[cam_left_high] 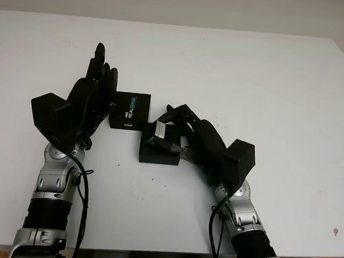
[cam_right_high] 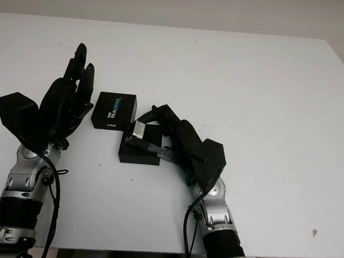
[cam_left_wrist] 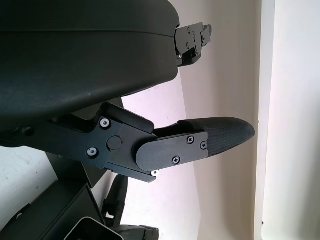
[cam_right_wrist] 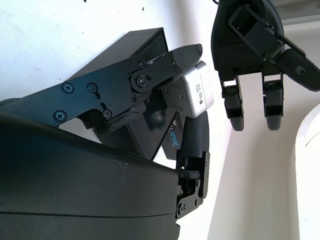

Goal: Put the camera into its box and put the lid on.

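Right hand [cam_left_high: 180, 138] has its fingers clamped around the camera [cam_left_high: 158, 130], a small silver metal block with rounded ends and a dark face, held tilted right over the open black box [cam_left_high: 158, 152]. The lid [cam_left_high: 130, 110], black with white and teal lettering, lies on the white table [cam_left_high: 269, 88], touching the box's far corner. Left hand [cam_left_high: 95, 91] is beside the lid, open, holding nothing.

Matt black plastic and brushed metal on a smooth white table

The camera [cam_right_wrist: 194, 91] is showing a satin silver metal shell; box [cam_right_high: 136, 153] and printed lid [cam_right_high: 115, 111] are looking like matt black card, the right hand [cam_right_high: 167, 136] matt plastic, the table [cam_left_high: 269, 83] smooth.
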`<state>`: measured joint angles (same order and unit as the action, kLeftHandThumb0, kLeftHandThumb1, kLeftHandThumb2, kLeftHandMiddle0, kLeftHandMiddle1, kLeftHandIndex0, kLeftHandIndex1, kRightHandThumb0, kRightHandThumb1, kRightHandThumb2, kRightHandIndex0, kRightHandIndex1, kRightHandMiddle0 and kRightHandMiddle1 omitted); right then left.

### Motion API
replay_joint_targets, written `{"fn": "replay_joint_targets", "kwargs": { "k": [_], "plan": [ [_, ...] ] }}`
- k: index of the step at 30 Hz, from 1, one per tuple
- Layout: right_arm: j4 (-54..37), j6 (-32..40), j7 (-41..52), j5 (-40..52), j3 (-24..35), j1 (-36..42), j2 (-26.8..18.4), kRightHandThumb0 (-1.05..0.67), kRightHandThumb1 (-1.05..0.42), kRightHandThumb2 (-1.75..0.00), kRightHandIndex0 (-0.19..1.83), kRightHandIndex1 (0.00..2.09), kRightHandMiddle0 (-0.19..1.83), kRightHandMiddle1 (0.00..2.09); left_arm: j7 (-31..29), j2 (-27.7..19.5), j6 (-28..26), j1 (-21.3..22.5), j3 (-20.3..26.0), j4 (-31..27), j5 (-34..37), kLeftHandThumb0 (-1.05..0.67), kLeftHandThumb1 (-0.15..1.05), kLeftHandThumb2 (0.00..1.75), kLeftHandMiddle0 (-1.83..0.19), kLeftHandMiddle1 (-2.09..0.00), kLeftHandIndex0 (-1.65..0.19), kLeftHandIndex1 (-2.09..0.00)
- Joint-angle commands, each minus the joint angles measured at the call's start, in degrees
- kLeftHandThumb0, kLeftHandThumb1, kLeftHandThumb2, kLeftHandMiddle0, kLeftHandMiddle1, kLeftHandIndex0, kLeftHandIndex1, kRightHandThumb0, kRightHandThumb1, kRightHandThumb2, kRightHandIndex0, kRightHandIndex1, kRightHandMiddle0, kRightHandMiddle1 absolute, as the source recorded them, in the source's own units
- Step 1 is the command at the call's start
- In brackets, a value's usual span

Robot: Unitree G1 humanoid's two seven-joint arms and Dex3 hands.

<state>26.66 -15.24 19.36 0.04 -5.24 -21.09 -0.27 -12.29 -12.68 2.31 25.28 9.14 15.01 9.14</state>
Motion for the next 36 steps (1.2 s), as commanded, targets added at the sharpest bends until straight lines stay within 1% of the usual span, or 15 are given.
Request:
{"fn": "replay_joint_targets", "kwargs": {
  "k": [1,10,20,27,30,31,34,36],
  "plan": [
    [2.6,-0.4,-0.1,-1.3,-1.5,2.2,-0.4,-0.48,-1.02,-0.05,0.13,0.04,0.23,1.81,-0.1,0.2,0.4,-0.2,0.0,-0.3,0.1,-0.74,1.05,0.59,0.19,0.0,0.19,0.0],
    [3.9,-3.8,-2.3,-4.1,-2.3,2.0,-1.2,-0.47,-1.01,-0.05,0.14,0.04,0.23,1.8,0.5,0.1,0.0,-0.3,-0.2,-0.6,-0.3,-0.75,1.05,0.59,0.19,0.0,0.19,0.0],
    [3.0,-5.4,-4.0,-5.8,-2.6,2.6,-1.9,-0.46,-1.02,-0.05,0.14,0.04,0.21,1.79,-0.3,-0.3,0.6,-0.2,-0.1,-0.2,-0.3,-0.75,1.05,0.6,0.19,0.0,0.19,0.0],
    [-0.9,-5.5,-7.0,-9.0,-3.6,3.5,-3.2,-0.45,-1.01,-0.05,0.15,0.04,0.2,1.75,-0.5,-0.4,0.3,-0.3,0.0,-0.3,-0.1,-0.75,1.05,0.6,0.19,0.0,0.19,0.0],
    [-2.9,-5.4,-7.9,-10.5,-4.1,4.0,-4.1,-0.48,-1.02,-0.06,0.12,0.02,0.09,1.62,-0.5,-0.4,0.2,-0.2,0.2,-0.4,0.1,-0.74,1.05,0.61,0.19,0.0,0.19,0.0],
    [-3.9,-5.3,-8.2,-11.3,-4.3,4.3,-4.6,-0.5,-1.02,-0.05,0.1,0.01,0.0,1.49,-0.5,-0.4,0.3,-0.2,0.3,-0.3,0.1,-0.74,1.05,0.61,0.19,0.0,0.19,0.0],
    [-7.2,-4.6,-9.0,-12.8,-4.7,5.0,-5.6,-0.51,-1.0,-0.05,0.01,0.01,-0.1,1.13,-0.2,-0.3,0.1,-0.3,0.3,-0.5,0.0,-0.74,1.05,0.6,0.19,0.0,0.19,0.0],
    [-9.6,-4.1,-9.4,-14.0,-5.0,5.4,-6.4,-0.52,-1.0,-0.05,-0.03,0.01,-0.13,0.98,-0.1,-0.4,0.0,-0.4,0.2,-0.6,-0.1,-0.74,1.05,0.6,0.19,0.0,0.19,0.0]
  ]
}}
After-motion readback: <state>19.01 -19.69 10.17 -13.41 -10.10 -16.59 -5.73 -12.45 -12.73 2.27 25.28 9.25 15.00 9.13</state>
